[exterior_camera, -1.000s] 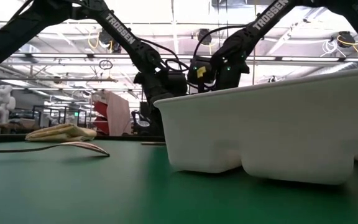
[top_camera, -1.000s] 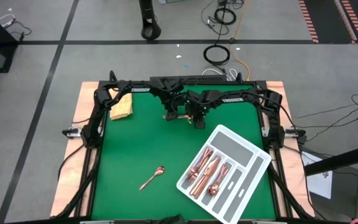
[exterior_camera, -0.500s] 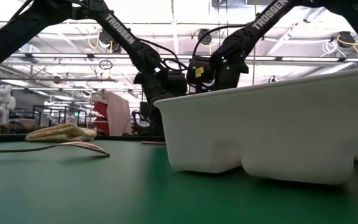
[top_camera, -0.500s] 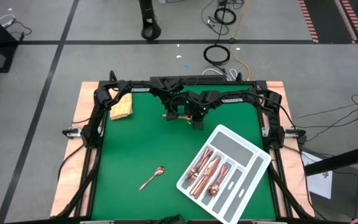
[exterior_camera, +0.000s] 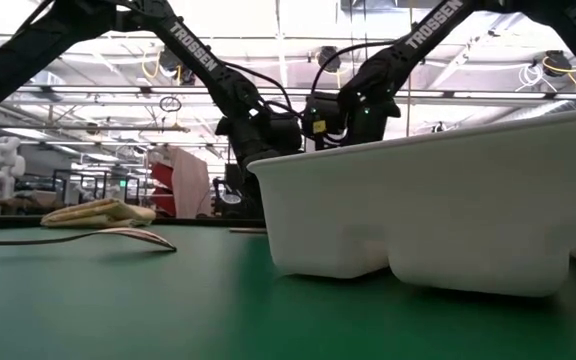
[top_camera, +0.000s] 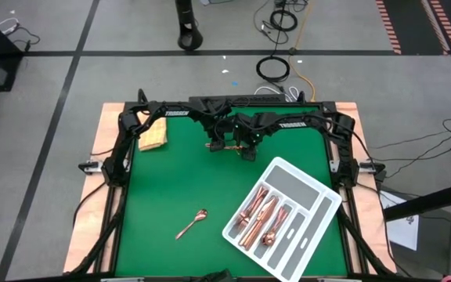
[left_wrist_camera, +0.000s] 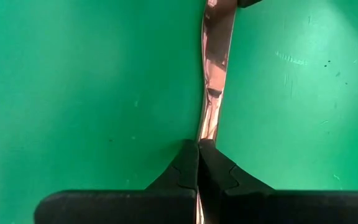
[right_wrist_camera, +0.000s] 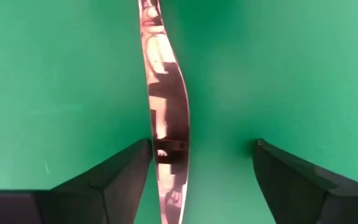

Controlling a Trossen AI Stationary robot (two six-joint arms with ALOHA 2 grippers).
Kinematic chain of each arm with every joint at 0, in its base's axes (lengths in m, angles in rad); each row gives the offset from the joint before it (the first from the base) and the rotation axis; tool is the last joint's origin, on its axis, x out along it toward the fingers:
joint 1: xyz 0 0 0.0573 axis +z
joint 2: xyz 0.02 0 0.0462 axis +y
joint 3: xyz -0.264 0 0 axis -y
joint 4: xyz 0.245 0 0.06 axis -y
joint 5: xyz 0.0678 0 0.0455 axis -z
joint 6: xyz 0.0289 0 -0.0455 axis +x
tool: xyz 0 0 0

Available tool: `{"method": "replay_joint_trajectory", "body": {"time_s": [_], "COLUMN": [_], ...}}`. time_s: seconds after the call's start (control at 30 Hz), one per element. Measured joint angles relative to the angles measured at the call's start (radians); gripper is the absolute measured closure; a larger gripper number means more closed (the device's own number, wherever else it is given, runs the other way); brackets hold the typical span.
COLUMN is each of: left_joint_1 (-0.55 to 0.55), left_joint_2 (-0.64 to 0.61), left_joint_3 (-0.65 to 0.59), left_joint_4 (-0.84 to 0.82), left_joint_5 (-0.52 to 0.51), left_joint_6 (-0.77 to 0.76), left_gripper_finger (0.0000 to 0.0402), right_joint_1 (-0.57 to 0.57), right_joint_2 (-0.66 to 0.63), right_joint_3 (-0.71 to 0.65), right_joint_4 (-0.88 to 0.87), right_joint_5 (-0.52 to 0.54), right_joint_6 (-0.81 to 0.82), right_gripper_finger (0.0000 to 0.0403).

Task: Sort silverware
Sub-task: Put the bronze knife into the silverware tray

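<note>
my left end effector (left_wrist_camera: pixel 198 163) is pressed together on one end of a thin copper piece of silverware (left_wrist_camera: pixel 215 74), pinching it above the green table (top_camera: pixel 171 188) near the far edge. my right end effector (right_wrist_camera: pixel 201 163) faces it from the other side with its fingers (right_wrist_camera: pixel 120 171) spread wide; the same shiny piece (right_wrist_camera: pixel 165 106) runs between them, just beside one finger and apart from the other. whether it is a knife or a handle of something else i cannot tell. a lone spoon (top_camera: pixel 192 224) lies on the table toward the near side. the rest of the silverware (top_camera: pixel 258 219) sits in the compartments of the white tray (top_camera: pixel 312 192). a folded yellow cloth (top_camera: pixel 154 135) lies at the far left corner.
</note>
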Motion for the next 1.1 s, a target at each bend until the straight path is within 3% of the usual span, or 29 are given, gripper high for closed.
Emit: {"method": "replay_joint_trajectory", "body": {"time_s": [0.2,0.57,0.97,1.1], "left_joint_1": [0.000,0.000,0.000,0.000], "left_joint_2": [0.000,0.000,0.005,-0.013], "left_joint_3": [0.000,0.000,0.001,0.017], "left_joint_4": [0.000,0.020,0.042,0.039], "left_joint_5": [0.000,0.000,-0.019,-0.072], "left_joint_6": [0.000,0.000,-0.010,-0.044], "left_gripper_finger": [0.0401,0.0401,0.0401,0.0401], "right_joint_1": [0.004,0.021,0.030,0.033], "right_joint_2": [0.027,0.027,-0.057,-0.083], "right_joint_3": [0.004,0.004,0.004,0.012], "right_joint_4": [0.003,0.000,-0.044,-0.084], "right_joint_5": [-0.051,-0.104,-0.069,-0.071], "right_joint_6": [-0.018,-0.067,0.004,0.022], "right_gripper_finger": [0.0173,0.0382,0.0401,0.0399]}}
